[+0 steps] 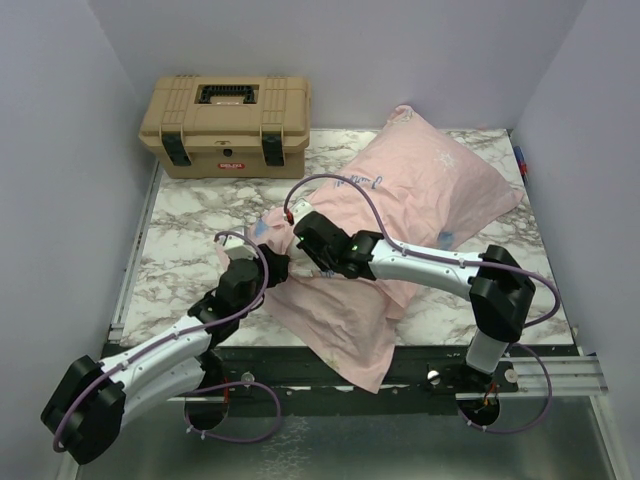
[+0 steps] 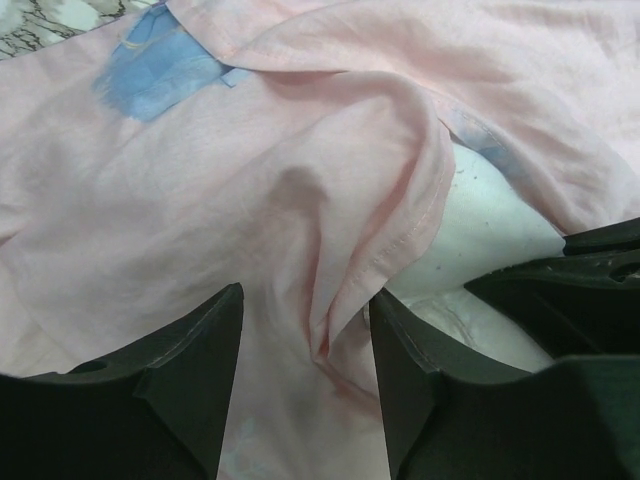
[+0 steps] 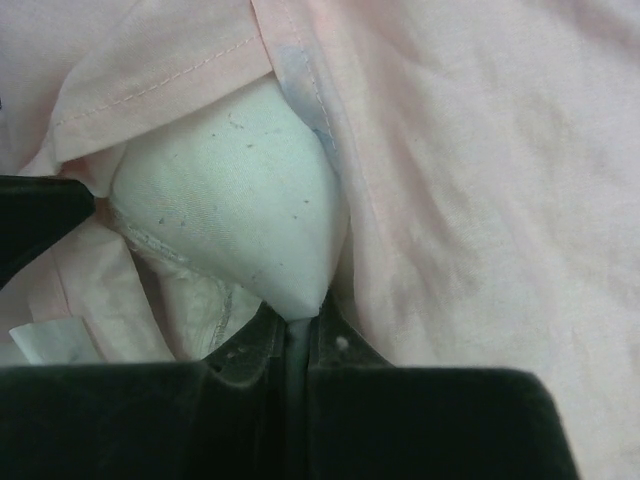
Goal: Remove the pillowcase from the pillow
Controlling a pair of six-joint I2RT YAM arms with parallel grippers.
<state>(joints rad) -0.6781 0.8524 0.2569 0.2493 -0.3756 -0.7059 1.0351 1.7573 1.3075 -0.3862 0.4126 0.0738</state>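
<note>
– Starting at our near edge: what do we have in the left gripper (image 2: 305, 300)?
– Nothing gripped. Its jaws stand apart, and a stitched fold of the pillowcase (image 2: 250, 180) rises between them with a gap on either side, so we call it released.
– And the right gripper (image 3: 297, 325)?
– Clenched. Its fingers press together on a white corner of the pillow (image 3: 230, 200), which pokes out from under the hemmed opening of the pink cloth.
– So both claws work at the same spot?
– Yes. From above we see them just beside each other, left of the table's middle, at the open end of the case. The right one's dark body also shows at the right of our left wrist view.
– Where does the case lie?
– Pale pink side out, it covers most of the pillow. A loose flap drapes over the near edge of the marble table (image 1: 185, 240), and the filled part runs diagonally toward the far right corner.
– Any print showing?
– A blue patch (image 2: 155, 75) lies just beyond the left gripper. We take it for part of the print, though it is too blurred to be sure.
– And farthest off?
– A tan toolbox (image 1: 227, 125) stands at the far left with its lid down. It is near the pillow's far corner but apart from it.
</note>
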